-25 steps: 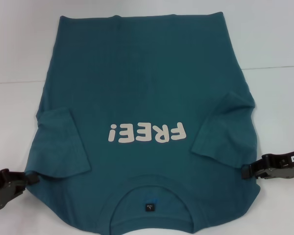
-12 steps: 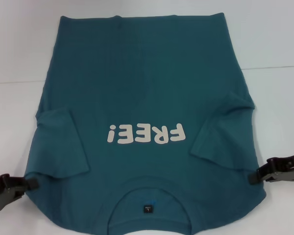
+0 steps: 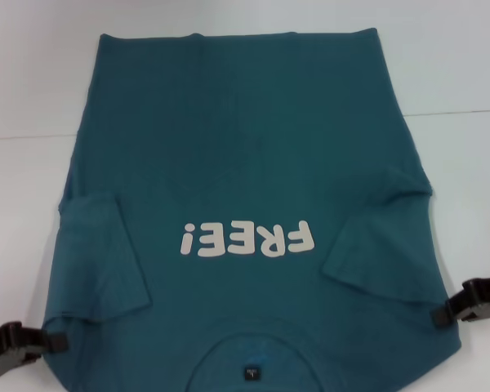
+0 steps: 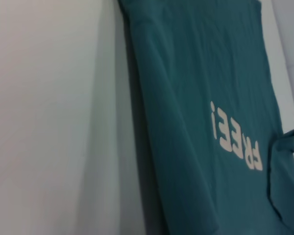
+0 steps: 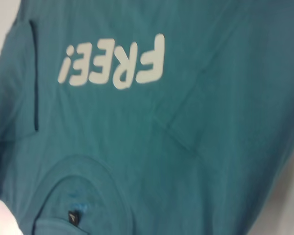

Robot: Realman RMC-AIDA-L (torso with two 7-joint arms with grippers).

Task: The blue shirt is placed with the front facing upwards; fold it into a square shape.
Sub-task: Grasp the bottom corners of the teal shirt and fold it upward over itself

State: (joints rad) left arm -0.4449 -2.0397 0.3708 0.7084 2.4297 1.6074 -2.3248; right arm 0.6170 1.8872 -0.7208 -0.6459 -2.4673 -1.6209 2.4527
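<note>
The blue shirt, matte knit cotton, lies front-up on the white surface, both sleeves folded inward. Left end effector and right end effector each pinch a shoulder edge.

Left gripper showing as black, blocky, hinged plastic links, matte finish. Right gripper looking alike: black angular segments, glossy highlights catching on upper edges. No markings showing.
</note>
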